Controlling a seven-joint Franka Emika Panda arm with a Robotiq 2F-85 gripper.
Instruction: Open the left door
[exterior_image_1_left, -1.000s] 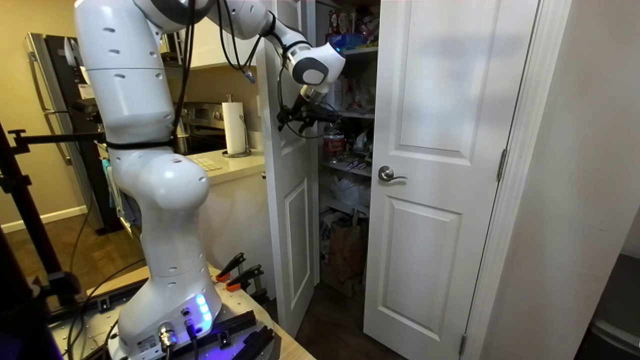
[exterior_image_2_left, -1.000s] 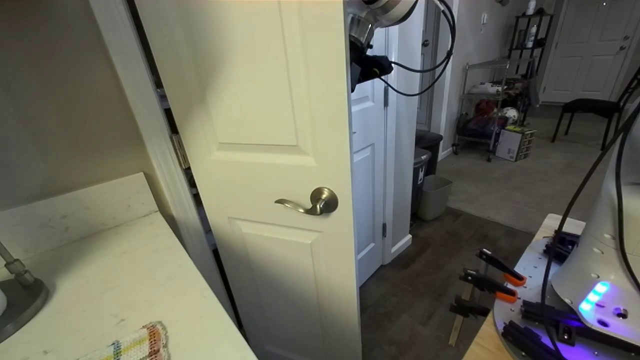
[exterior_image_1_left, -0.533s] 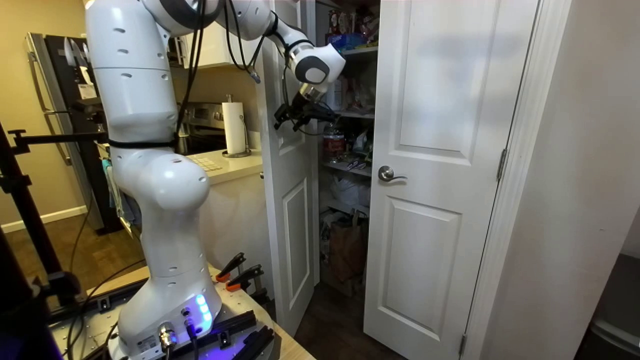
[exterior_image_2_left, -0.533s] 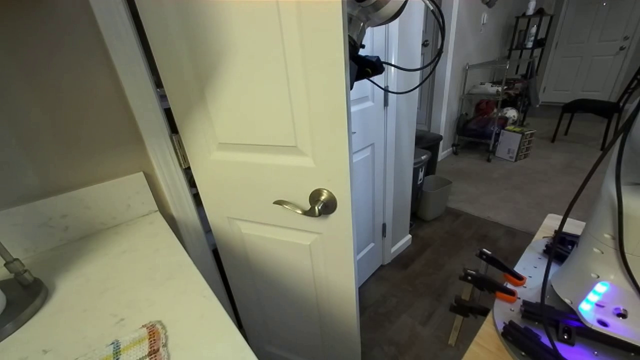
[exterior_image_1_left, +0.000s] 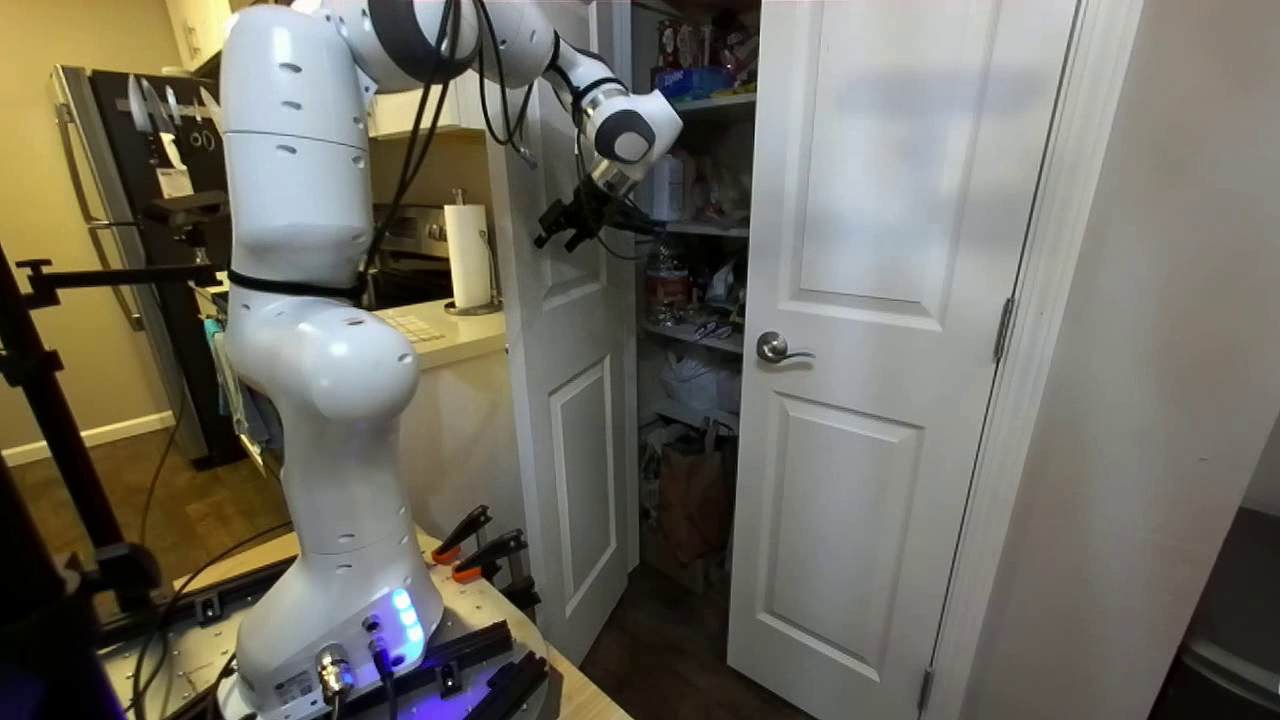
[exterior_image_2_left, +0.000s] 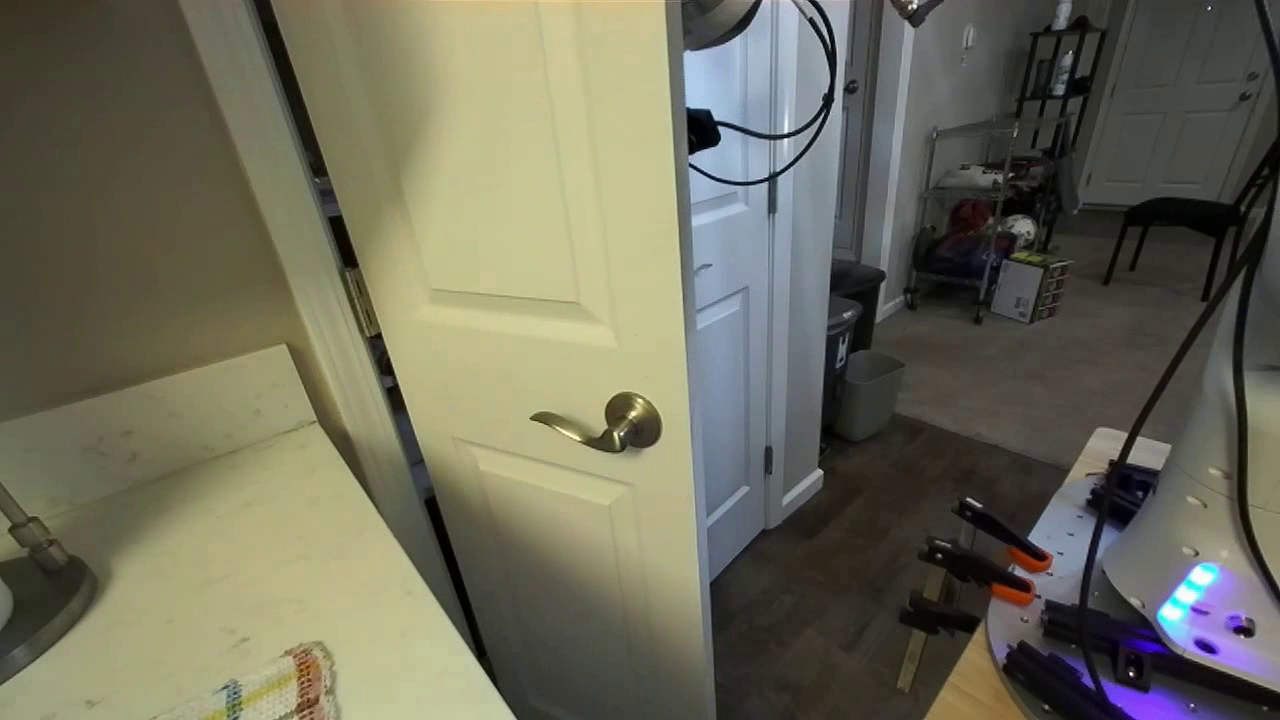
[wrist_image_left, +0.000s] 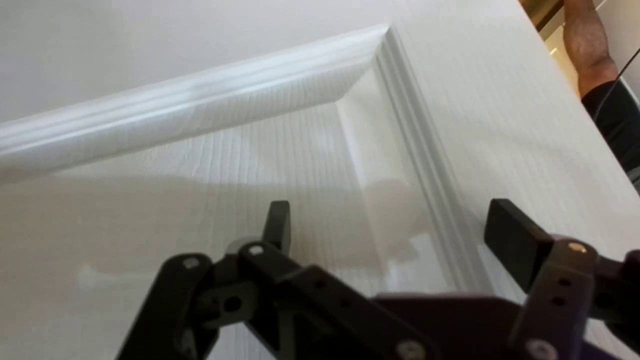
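Note:
The left door is a white panelled leaf standing ajar in both exterior views (exterior_image_1_left: 585, 470) (exterior_image_2_left: 510, 230). Its metal lever handle (exterior_image_2_left: 605, 424) sits near the right edge on the face towards the counter. My gripper (exterior_image_1_left: 556, 243) is on the inner, pantry side of this leaf, above handle height, with its fingers pointing at the panel. In the wrist view the gripper (wrist_image_left: 387, 220) is open and empty, its fingertips wide apart over the white panel (wrist_image_left: 240, 150). I cannot tell whether they touch it. In an exterior view the leaf hides most of the gripper.
The matching right leaf (exterior_image_1_left: 860, 360) with a lever handle (exterior_image_1_left: 772, 347) is closed. Pantry shelves (exterior_image_1_left: 705, 230) with goods lie between the leaves. A counter (exterior_image_2_left: 190, 530) is beside the left door. Clamps (exterior_image_1_left: 490, 550) jut from the robot's table. A person's limb (wrist_image_left: 592, 50) shows.
The left door has swung wider, its free edge moving towards the counter. The gripper has moved the same way along with it and tilted down slightly. The right leaf has not moved.

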